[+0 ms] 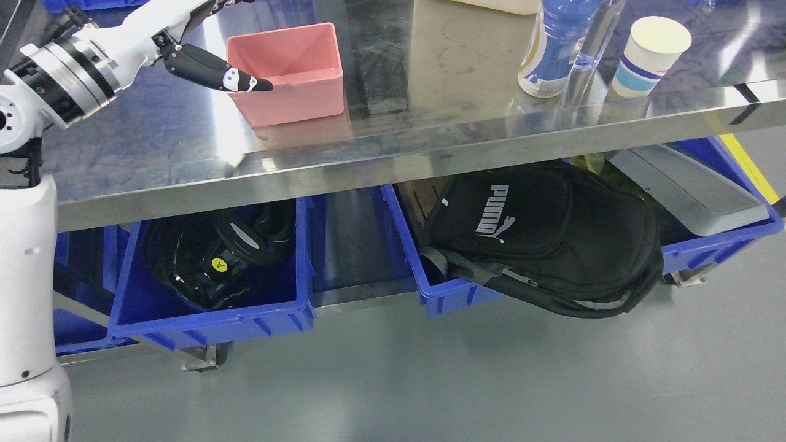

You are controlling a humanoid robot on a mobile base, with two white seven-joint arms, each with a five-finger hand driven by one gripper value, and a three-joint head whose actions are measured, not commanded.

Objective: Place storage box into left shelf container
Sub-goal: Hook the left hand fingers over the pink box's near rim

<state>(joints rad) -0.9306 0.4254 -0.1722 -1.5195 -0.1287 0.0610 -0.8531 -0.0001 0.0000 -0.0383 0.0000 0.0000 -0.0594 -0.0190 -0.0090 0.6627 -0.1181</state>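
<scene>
Risk noted: the pink storage box [288,70] sits on the steel worktop [184,147] under only a shallow contact from my left hand [212,70] — a lift from here could tip or drop it. One dark finger lies extended across the near-left rim; the remaining fingers are out of frame, so I cannot tell whether anything is gripped. My forearm comes up from the lower left. The left blue container [209,319] below my fingers is already crowded — poor clearance.

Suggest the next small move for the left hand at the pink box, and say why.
Probably close the left hand on the near-left wall of the pink storage box. One black finger already lies across the box's left rim while the box sits on the steel table, apparently not yet gripped, so a grasp should precede any lift.
</scene>
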